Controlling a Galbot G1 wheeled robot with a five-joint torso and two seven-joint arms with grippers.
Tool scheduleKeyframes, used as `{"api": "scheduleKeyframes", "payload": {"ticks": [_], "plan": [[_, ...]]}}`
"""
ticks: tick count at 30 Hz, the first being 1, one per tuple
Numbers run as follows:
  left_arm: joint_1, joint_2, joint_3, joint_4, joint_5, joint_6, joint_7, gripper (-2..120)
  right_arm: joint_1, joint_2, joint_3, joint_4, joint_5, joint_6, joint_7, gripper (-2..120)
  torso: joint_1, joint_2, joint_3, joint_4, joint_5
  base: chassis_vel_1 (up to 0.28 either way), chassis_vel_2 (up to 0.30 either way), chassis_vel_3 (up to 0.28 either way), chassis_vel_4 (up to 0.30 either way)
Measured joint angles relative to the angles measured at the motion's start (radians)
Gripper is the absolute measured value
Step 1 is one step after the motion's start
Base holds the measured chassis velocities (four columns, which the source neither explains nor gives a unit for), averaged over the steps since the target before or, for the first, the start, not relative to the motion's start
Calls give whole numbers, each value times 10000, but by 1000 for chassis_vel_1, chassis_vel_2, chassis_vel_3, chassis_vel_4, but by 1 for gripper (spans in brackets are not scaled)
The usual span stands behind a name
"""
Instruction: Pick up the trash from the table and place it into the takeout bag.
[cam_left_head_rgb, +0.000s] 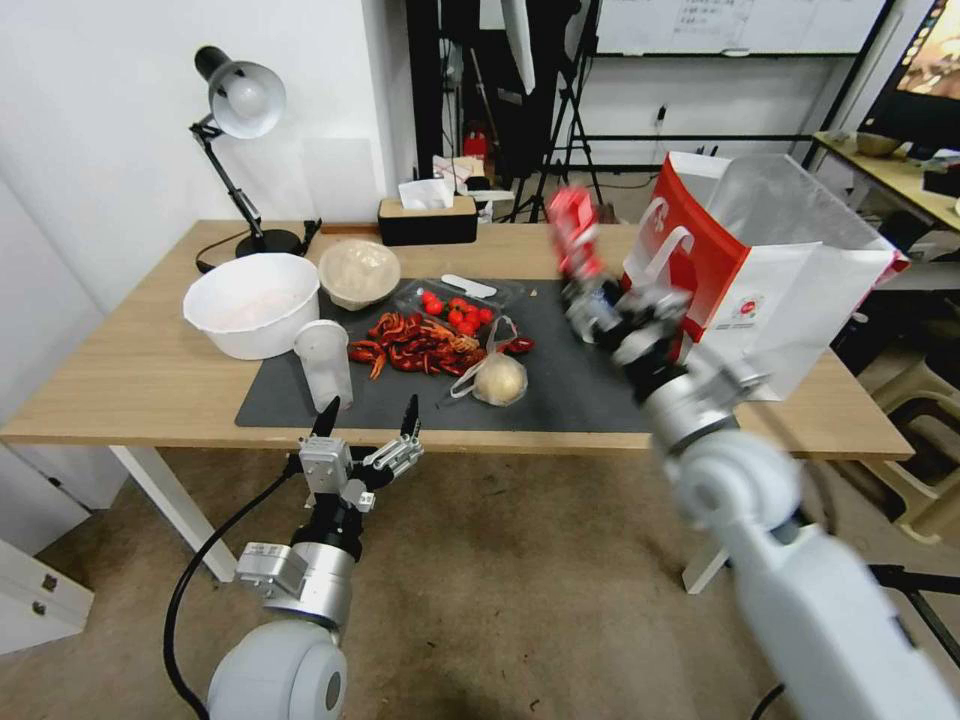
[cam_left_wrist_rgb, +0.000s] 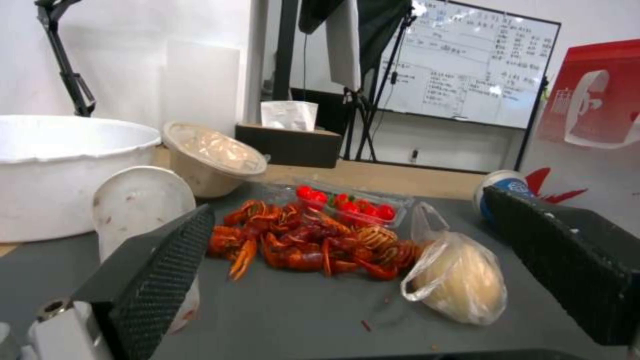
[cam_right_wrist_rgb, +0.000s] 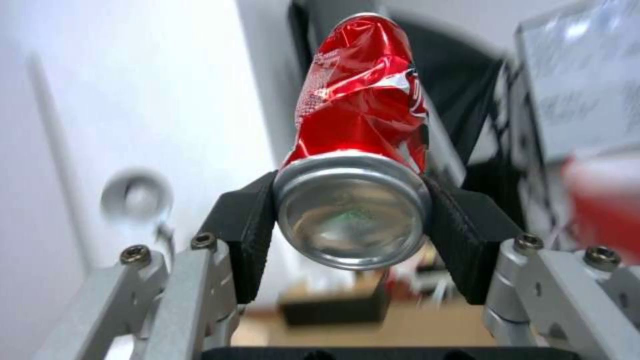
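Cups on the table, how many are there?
2. A translucent plastic cup stands on the dark mat's near edge beside the big white bowl. A blue paper cup lies near the takeout bag. Others may be hidden.

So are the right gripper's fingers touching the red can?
Touching. The right wrist view shows both fingers pressed against the crushed red can's base, no gap either side.

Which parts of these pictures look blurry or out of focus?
Head view: the right tool and crushed red can are smeared, the table crisp. Right wrist view: can sharp, background blurred. Left wrist view: the near fingers are soft.
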Motion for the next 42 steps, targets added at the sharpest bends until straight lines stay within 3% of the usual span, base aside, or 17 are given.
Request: {"api": "scheduleKeyframes", "payload": {"ticks": [6, 9, 10, 13, 20, 22, 31, 33, 37, 40, 42], "plan": [[43, -74, 115, -8, 125, -76, 48, 100, 432, -847, 1093, 442, 724, -672, 1489, 51, 0, 0, 0, 2, -1, 0, 0, 0, 0], [91, -113, 188, -42, 206, -146, 88, 100, 587, -1278, 1737, 497, 1116, -1939, 3188, 51, 0, 0, 0, -1, 0, 0, 0, 0, 0], [91, -113, 188, -42, 206, -146, 88, 100, 587, -1278, 1737, 497, 1116, -1939, 3188, 51, 0, 0, 0, -1, 0, 0, 0, 0, 0], [133, -125, 204, -87, 250, -189, 115, 100, 688, -1485, 1934, 332, 1451, -3140, 4512, 51, 1, 0, 0, 0, 0, 0, 0, 0, 0], [206, -167, 211, -161, 325, -232, 145, 100, 1001, -1477, 1872, -30, 1863, -3995, 5427, 52, 0, -1, 0, 2, 1, 0, 0, 0, 0], [231, -179, 211, -186, 348, -244, 153, 100, 1119, -1473, 1822, -136, 1919, -4058, 5476, 64, 0, 0, 0, 2, -1, 0, 0, 0, 0], [251, -244, 214, -204, 393, -258, 175, 100, 1328, -1490, 1749, -316, 2144, -3918, 5479, 90, 0, -1, 1, 1, 0, 0, 0, 0, 0], [246, -250, 216, -209, 395, -259, 179, 100, 1377, -1537, 1796, -248, 2666, -3041, 4963, 99, 0, 0, 1, 1, 0, 0, 0, 0, 0], [238, -250, 215, -211, 395, -259, 181, 100, 1151, -1626, 1903, 16, 2806, -2117, 4188, 100, 0, 0, 0, 3, -6, 0, 0, 0, 0], [231, -241, 211, -212, 385, -267, 184, 100, 12, -1721, 2204, 873, 2536, -1045, 2504, 100, 0, 0, 0, -1, -3, 0, 0, 0, 0], [228, -230, 211, -212, 379, -273, 184, 100, -364, -1722, 2264, 1137, 2318, -802, 2054, 100, 0, 0, 0, -1, -2, 0, 0, 0, 0]]}}
